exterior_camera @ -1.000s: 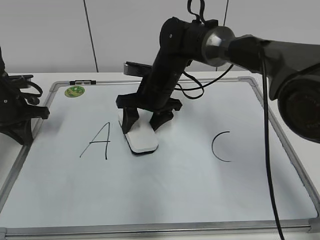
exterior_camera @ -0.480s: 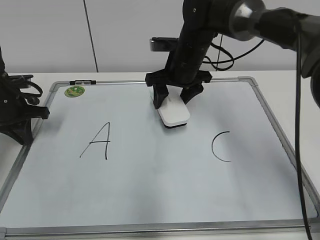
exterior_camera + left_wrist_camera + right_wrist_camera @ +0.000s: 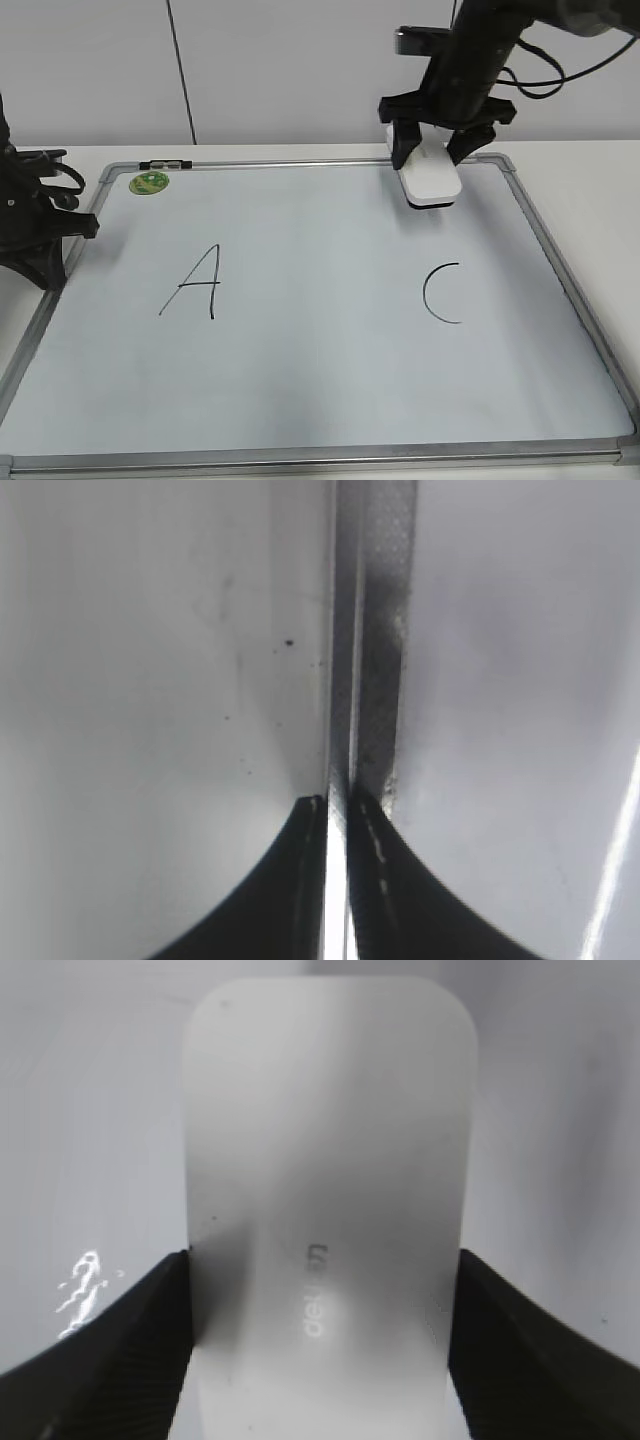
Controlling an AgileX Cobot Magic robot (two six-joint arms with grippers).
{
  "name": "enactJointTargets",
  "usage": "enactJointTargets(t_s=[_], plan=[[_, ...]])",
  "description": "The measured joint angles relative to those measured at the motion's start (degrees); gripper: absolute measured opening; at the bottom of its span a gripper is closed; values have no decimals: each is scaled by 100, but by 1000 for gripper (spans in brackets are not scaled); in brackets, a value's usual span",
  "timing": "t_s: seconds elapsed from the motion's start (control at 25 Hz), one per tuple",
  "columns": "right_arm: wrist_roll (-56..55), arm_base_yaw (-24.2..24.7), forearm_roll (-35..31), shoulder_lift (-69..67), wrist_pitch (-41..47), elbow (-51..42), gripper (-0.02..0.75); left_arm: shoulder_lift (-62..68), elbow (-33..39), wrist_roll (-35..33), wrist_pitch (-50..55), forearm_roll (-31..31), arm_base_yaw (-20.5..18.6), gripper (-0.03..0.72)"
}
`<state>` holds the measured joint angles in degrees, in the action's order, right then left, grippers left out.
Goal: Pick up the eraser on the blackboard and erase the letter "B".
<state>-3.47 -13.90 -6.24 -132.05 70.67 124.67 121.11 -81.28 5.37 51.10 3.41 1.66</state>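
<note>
The blackboard (image 3: 320,380) is a white board with a silver frame and lies flat on the table. A black "A" (image 3: 196,283) is at its left and a black "C" (image 3: 443,293) at its right. No letter "B" shows between them. My right gripper (image 3: 434,160) holds the white eraser (image 3: 430,182) up toward the board's far right corner; the eraser (image 3: 325,1210) fills the right wrist view between the jaws (image 3: 320,1340). My left gripper (image 3: 337,820) is shut and empty over the board's left frame (image 3: 375,630).
A round green sticker (image 3: 149,182) sits at the board's far left corner, next to a small clip on the frame (image 3: 165,164). The left arm (image 3: 35,225) stands at the board's left edge. A white wall is behind.
My right gripper has carried the eraser from the board's middle, beside the "A", up and right toward the far right corner. The left arm has not moved.
</note>
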Motion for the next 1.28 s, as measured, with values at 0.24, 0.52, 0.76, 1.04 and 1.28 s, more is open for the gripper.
enactJointTargets(t_s=[0.24,0.52,0.76,1.04,1.28], plan=[[34,434,37,245,0,-660,540,0,0,0,0,0,0,40],[188,744,37,531,4,-1343,540,0,0,0,0,0,0,40],[388,1103,95,644,4,-1740,540,0,0,0,0,0,0,40],[623,1160,212,634,-6,-1778,540,0,0,0,10,0,0,41],[650,1160,267,611,-17,-1778,540,0,0,0,10,0,0,41]])
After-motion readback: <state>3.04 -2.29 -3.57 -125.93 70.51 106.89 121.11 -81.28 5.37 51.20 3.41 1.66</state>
